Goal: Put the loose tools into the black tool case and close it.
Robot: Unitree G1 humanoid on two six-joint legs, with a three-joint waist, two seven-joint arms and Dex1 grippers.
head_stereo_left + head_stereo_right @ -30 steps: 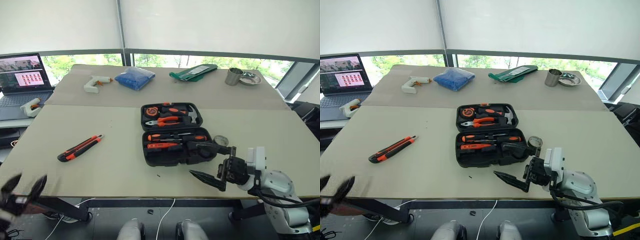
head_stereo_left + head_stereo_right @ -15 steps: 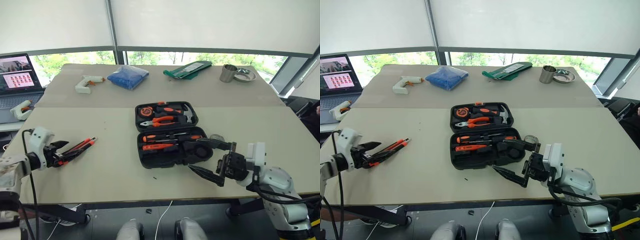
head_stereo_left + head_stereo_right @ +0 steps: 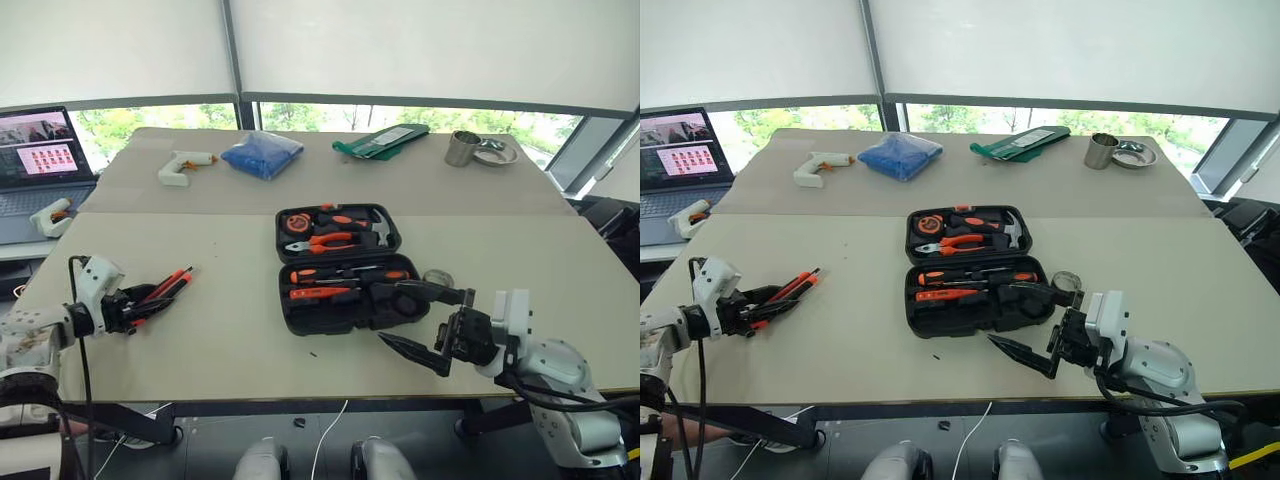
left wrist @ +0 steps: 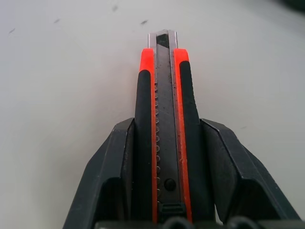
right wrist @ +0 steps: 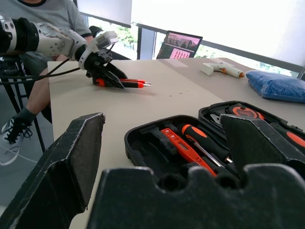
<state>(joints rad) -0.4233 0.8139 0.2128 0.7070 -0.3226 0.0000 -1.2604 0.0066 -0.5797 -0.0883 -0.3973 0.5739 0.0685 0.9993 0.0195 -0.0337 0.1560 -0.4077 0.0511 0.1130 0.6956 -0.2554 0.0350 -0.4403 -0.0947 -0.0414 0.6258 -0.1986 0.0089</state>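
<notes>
Left gripper (image 4: 164, 191) is clamped around the utility knife (image 4: 164, 138) on the table (image 3: 230, 330); lifting may let it slip. Right gripper (image 3: 425, 325) gapes wide.

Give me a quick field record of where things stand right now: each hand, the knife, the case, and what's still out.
left hand: fingers on both sides of the utility knife, closed against its handle
utility knife: on the table, left of the case, not yet lifted as far as I can tell
right hand: open, holding nothing, hovering just right of the case's front corner
black tool case: open, lid laid flat; screwdrivers sit in the front half, pliers in the far half
tape roll: on the table right of the case
</notes>
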